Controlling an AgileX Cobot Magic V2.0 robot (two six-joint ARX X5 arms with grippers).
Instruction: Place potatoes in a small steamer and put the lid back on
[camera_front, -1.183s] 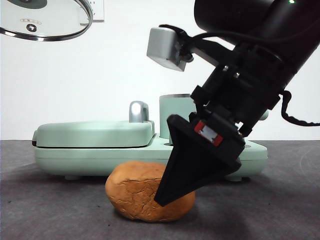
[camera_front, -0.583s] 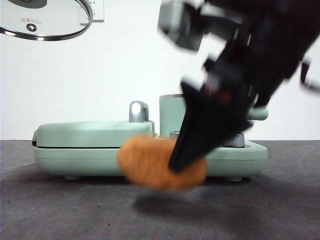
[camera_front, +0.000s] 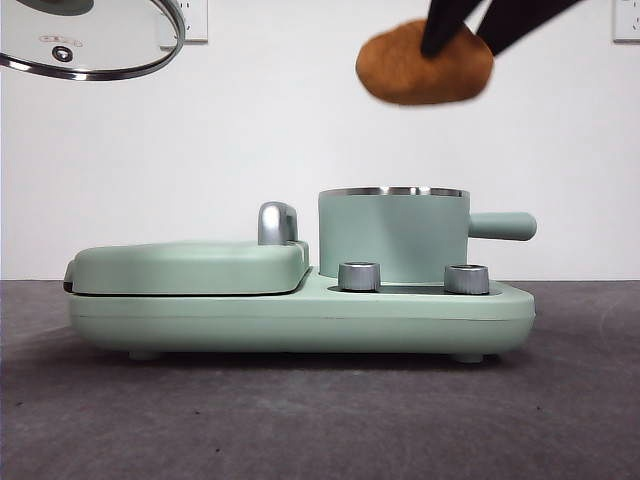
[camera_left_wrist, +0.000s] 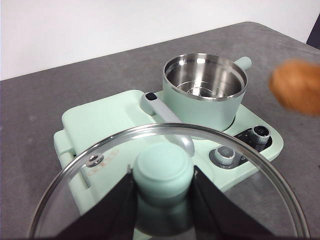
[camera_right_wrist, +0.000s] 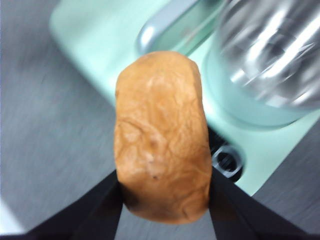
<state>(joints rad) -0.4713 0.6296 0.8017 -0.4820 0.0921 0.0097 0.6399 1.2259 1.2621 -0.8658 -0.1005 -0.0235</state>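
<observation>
Potato (camera_front: 425, 63), oval, orange-brown, matte wrinkled skin: pinched between the black jaws of the right gripper (camera_right_wrist: 165, 200), carried high in the air, still in front of the open pot, not yet over its mouth.

Steamer (camera_front: 392, 235), small mint-green cylindrical pot, steel rim, stubby side handle: seated on the mint-green appliance base (camera_front: 300, 318) beside the flat hinged grill plate (camera_front: 188, 268); uncovered, its steel interior showing nothing but a rack.

Lid (camera_left_wrist: 170, 200), round clear glass, steel rim, mint-green knob: raised well clear of the pot, knob clamped by the left gripper (camera_left_wrist: 162, 192), held off to the grill-plate side.

Control knobs (camera_front: 360, 276), two, steel: on the base in front of the pot.

Risks, judged: the potato looks clearly narrower than the pot mouth, but a descent off centre could catch the rim and tip it onto the base or table. Grip sits near one end; the long body could swing or slip on release. A potato standing proud would stop the lid seating.
</observation>
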